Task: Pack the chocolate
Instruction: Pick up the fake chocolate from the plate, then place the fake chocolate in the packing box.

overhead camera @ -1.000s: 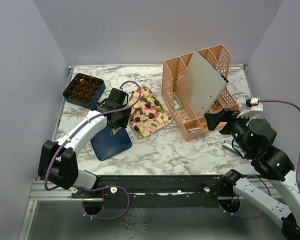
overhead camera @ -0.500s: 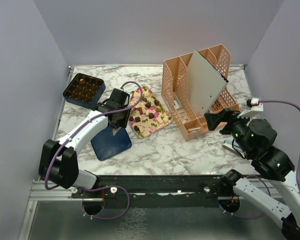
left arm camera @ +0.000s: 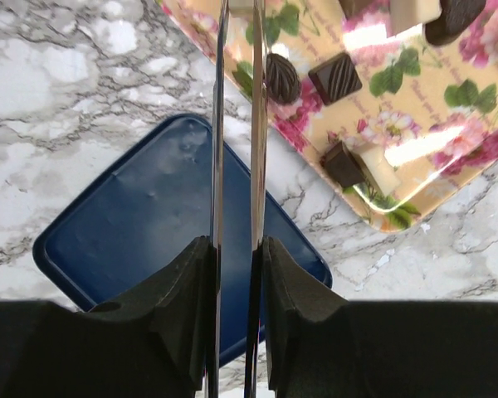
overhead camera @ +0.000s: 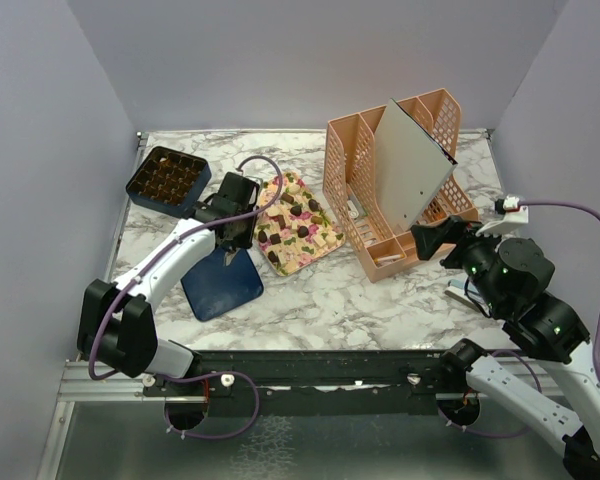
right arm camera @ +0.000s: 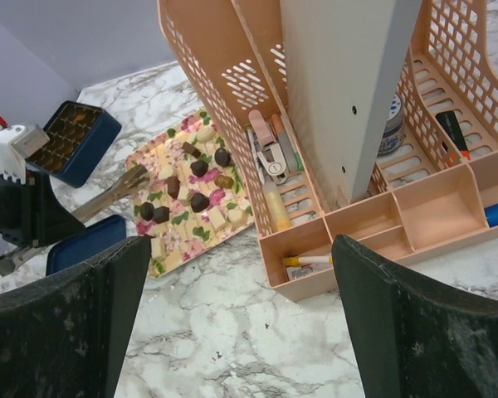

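Several chocolate pieces (overhead camera: pixel 298 225), dark brown and cream, lie on a floral tray (overhead camera: pixel 325 243). They also show in the left wrist view (left arm camera: pixel 335 77) and the right wrist view (right arm camera: pixel 199 202). My left gripper (overhead camera: pixel 232 235) (left arm camera: pixel 236 249) is shut on metal tongs (left arm camera: pixel 218 124), whose two blades reach over the tray's left edge beside a round dark piece (left arm camera: pixel 282 77). The tongs hold a cream piece between their tips. The dark blue box (overhead camera: pixel 167 180) with its gridded tray stands at the far left. My right gripper (overhead camera: pixel 435 240) (right arm camera: pixel 241 315) is open and empty, above the marble near the organizer.
The box's dark blue lid (overhead camera: pixel 222 285) (left arm camera: pixel 149 224) lies flat below the left gripper. A peach desk organizer (overhead camera: pixel 390 190) (right arm camera: pixel 382 207) with a grey board, pens and small items stands at the right. Grey walls enclose the marble table.
My left gripper with the tongs has shifted slightly back and left along the tray's edge. The right arm has not moved.
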